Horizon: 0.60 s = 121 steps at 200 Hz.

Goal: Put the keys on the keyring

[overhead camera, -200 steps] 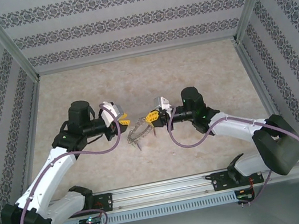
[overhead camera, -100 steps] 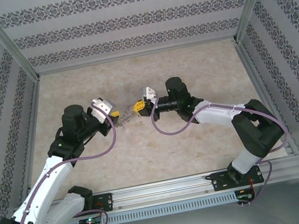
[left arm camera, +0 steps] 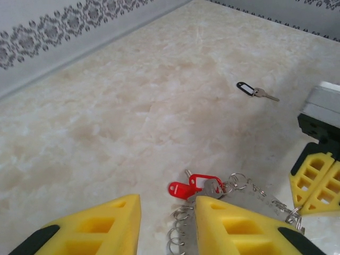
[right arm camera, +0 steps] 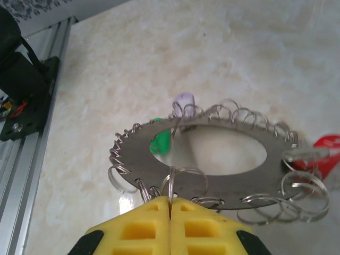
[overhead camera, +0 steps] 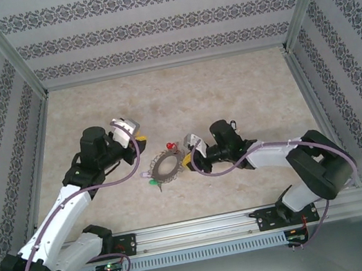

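Keyring (overhead camera: 165, 167) lowered to the surface (overhead camera: 229, 92)
It was held up mid-air before; now a wire loop (right arm camera: 183, 171) is pinched by the right fingers (right arm camera: 166, 208), the left fingers (left arm camera: 212, 212) parted, nothing held.

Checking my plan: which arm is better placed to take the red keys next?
Left, probably: the left gripper stands open beside the red keys, while the right gripper is shut on a loop of the keyring.

My top external view is bright and evenly lit, with only faint shadows on the table (overhead camera: 228, 85). On the left wrist, the yellow fingers (left arm camera: 90, 228) along the bottom edge are out of focus. On the right wrist, the keyring (right arm camera: 212, 179) is sharp, white glare sits at lower left, and the red key (right arm camera: 328, 146) at the right edge is blurred.
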Available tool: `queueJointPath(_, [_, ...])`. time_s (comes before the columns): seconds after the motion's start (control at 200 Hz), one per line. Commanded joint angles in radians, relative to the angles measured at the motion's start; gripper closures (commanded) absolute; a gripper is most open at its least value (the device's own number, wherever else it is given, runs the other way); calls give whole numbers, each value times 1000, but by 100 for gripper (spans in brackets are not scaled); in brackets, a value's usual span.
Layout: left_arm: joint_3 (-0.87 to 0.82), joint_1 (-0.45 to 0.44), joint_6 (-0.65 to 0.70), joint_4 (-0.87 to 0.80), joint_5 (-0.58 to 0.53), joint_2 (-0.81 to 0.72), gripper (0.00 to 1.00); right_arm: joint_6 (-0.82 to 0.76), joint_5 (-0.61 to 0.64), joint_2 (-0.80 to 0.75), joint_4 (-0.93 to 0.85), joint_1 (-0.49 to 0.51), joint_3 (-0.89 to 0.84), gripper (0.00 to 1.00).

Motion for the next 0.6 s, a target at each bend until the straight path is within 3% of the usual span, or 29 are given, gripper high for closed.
queueJointPath(0.0, [-22, 14, -128, 72, 38, 22, 64, 49, 135, -65, -54, 27, -49, 86])
queueJointPath(0.03, [-24, 14, -138, 78, 54, 34, 64, 57, 165, -80, -81, 34, -56, 82])
queueJointPath(0.095, [-28, 14, -165, 90, 77, 61, 63, 66, 203, -111, -122, 38, -74, 87])
queueJointPath(0.145, [-37, 13, -187, 101, 82, 82, 63, 103, 285, -133, -124, 41, -101, 80])
queueJointPath(0.21, [-51, 13, -200, 120, 87, 100, 62, 144, 328, -168, -132, 33, -136, 84])
queueJointPath(0.28, [-55, 13, -224, 136, 80, 114, 62, 202, 376, -223, -164, 32, -150, 80])
queueJointPath(0.485, [-27, 14, -360, 111, -8, 188, 59, 588, 494, -323, -370, 71, -61, 75])
queueJointPath(0.6, [-16, 15, -445, 86, 7, 231, 57, 660, 527, -305, -516, 177, 21, 75])
